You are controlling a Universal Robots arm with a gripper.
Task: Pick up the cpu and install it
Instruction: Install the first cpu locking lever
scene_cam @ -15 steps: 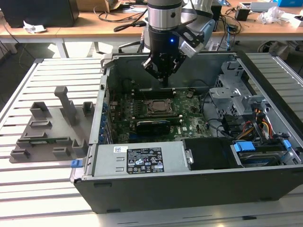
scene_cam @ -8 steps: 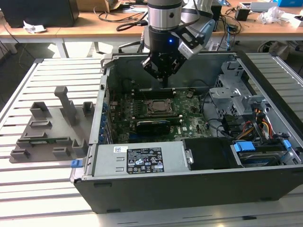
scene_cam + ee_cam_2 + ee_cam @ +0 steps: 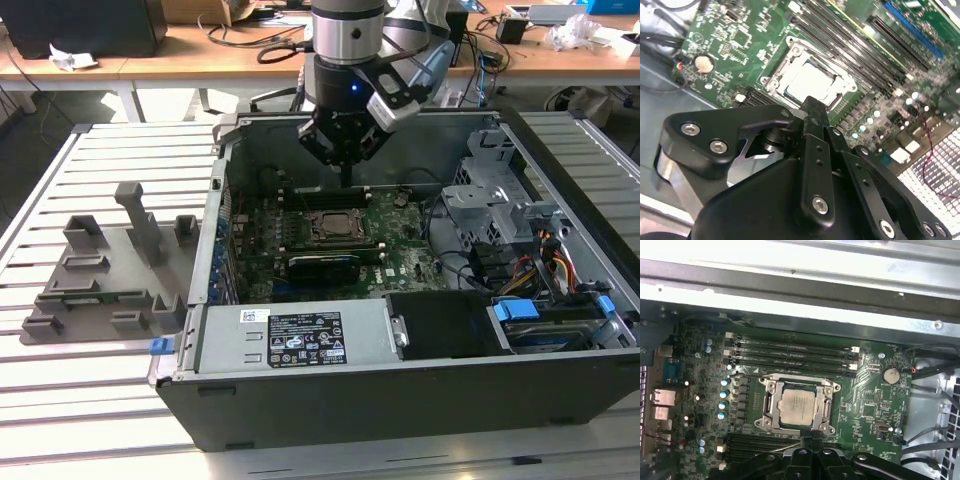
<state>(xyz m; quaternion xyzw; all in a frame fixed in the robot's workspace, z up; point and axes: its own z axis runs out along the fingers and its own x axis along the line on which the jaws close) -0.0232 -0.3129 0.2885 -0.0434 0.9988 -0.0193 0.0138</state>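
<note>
The small, square, silvery-grey metal cpu (image 3: pixel 799 407) lay seated in the dark, metal-framed motherboard socket (image 3: pixel 766 407). The black gripper (image 3: pixel 345 177) hovered above it, fingers clenched together and holding nothing.

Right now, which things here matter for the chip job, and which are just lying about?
For the job: cpu, seated in the socket; claw, poised over it.
Lying about: grey fixture beside the computer case; power supply; coin battery.

Grey fixture (image 3: pixel 100 285) beside open computer case (image 3: pixel 400 410)
</note>
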